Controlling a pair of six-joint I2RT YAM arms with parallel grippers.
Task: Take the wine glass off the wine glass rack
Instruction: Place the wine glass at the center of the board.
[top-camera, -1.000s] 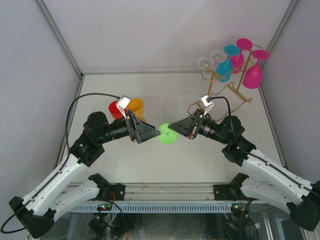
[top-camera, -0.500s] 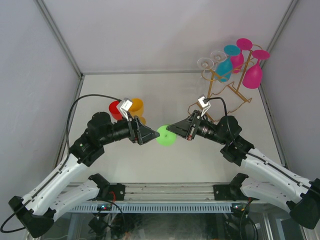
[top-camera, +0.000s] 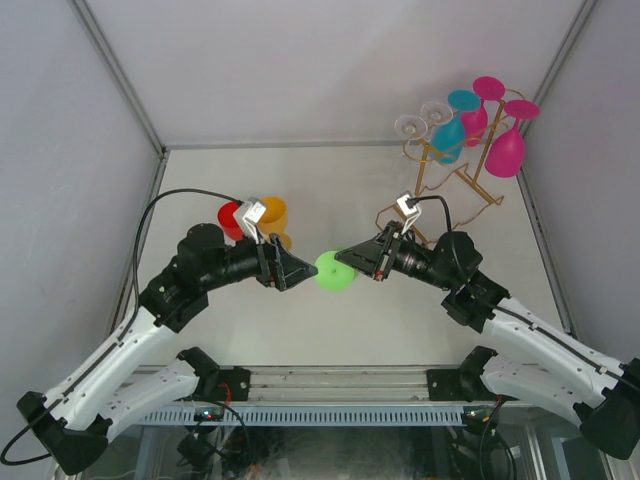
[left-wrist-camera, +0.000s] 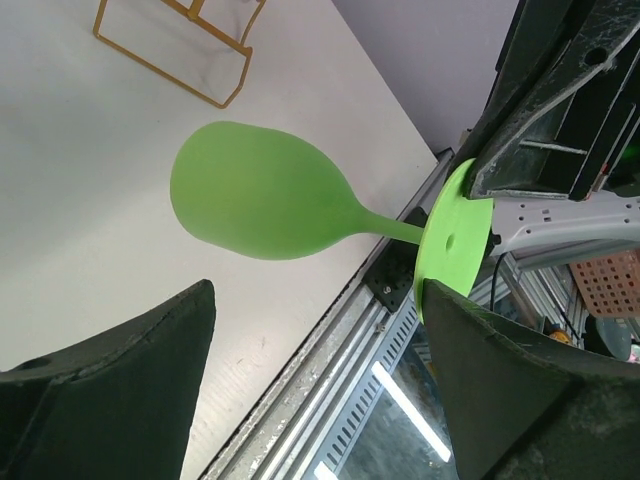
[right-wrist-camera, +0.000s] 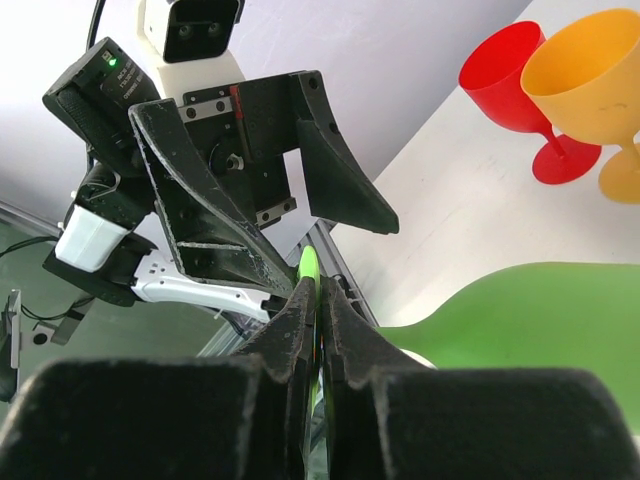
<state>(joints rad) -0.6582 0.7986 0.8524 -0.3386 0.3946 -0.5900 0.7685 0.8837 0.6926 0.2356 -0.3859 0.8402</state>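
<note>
A green wine glass (top-camera: 333, 271) hangs sideways in mid-air over the table's middle, off the gold wire wine glass rack (top-camera: 457, 176) at the back right. My right gripper (top-camera: 347, 260) is shut on the thin disc of its foot (right-wrist-camera: 308, 266); the bowl (right-wrist-camera: 545, 310) bulges to the right of the fingers. In the left wrist view the bowl (left-wrist-camera: 260, 190) and foot (left-wrist-camera: 455, 240) lie ahead of my left gripper (left-wrist-camera: 315, 300), whose jaws stand wide open with nothing between them. From above, the left gripper (top-camera: 300, 271) sits just left of the glass.
Teal (top-camera: 449, 136), pink (top-camera: 506, 150) and clear (top-camera: 411, 125) glasses hang upside down on the rack. A red glass (top-camera: 231, 219) and an orange glass (top-camera: 272, 213) stand behind the left arm. The rack's base (left-wrist-camera: 190, 50) shows in the left wrist view. Grey walls enclose the table.
The left gripper has opened wider and drawn back a little to the left, away from the green glass. The right gripper keeps its grip on the foot, almost still.
</note>
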